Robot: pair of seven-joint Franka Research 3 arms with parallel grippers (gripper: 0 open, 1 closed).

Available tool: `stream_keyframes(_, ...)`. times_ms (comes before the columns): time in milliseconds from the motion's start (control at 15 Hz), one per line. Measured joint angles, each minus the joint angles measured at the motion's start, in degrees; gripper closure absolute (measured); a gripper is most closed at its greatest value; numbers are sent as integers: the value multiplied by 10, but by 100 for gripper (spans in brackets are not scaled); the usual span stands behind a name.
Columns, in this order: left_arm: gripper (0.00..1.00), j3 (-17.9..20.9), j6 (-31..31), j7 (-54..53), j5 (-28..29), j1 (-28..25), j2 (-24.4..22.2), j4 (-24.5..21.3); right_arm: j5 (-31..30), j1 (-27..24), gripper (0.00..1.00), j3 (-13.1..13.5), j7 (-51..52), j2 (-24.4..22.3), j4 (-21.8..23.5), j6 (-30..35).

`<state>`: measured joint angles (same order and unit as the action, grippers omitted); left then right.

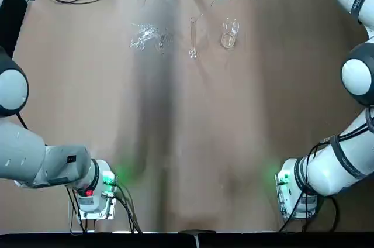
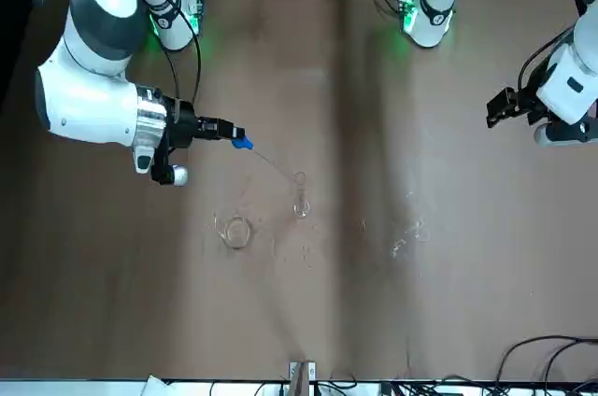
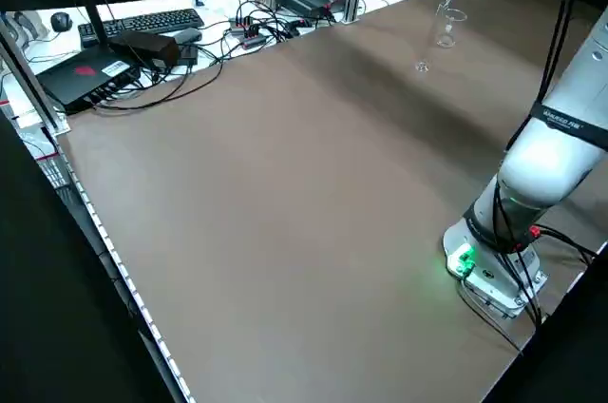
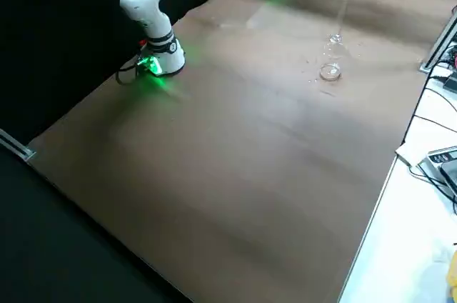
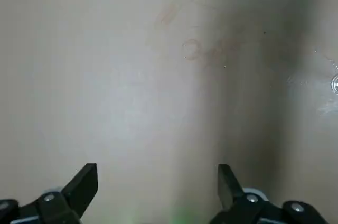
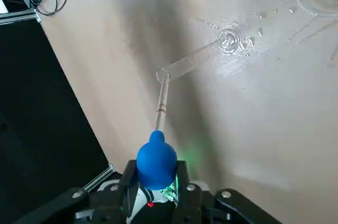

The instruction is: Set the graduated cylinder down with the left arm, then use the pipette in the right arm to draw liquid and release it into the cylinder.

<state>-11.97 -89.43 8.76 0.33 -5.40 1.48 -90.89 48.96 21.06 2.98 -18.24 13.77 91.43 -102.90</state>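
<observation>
Right end effector clamped on the pipette, tip slanting into the upright graduated cylinder; left end effector apart

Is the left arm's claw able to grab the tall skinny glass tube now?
Probably yes: the graduated cylinder stands alone, and the left claw is open, though far off. The right claw holds the pipette above its mouth.

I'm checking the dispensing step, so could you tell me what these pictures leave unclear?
- Liquid: too transparent to see in the cylinder, beaker or pipette, any view.
- Pipette tip depth: right wrist view shows it at the cylinder's mouth; glass blurs the rest.
- Patch of spilled water: drops indistinct, top view.
</observation>
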Motion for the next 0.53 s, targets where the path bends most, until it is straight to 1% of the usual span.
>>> stream_keyframes(333, 0, 0, 0, 0, 0, 1, 0, 0, -9, 4, 69, 0, 0, 0, 0, -1)
stream_keyframes(400, 0, 0, -1, 0, 0, 1, 0, 0, -9, 5, 73, 0, 0, 0, 0, -1)
stream_keyframes(467, 0, 0, -1, 0, 0, 2, 0, 0, -9, 5, 75, 0, 0, 0, 0, -1)
stream_keyframes(533, 0, -1, -2, 0, 0, 2, 0, 0, -9, 5, 75, 0, 0, 0, 0, -1)
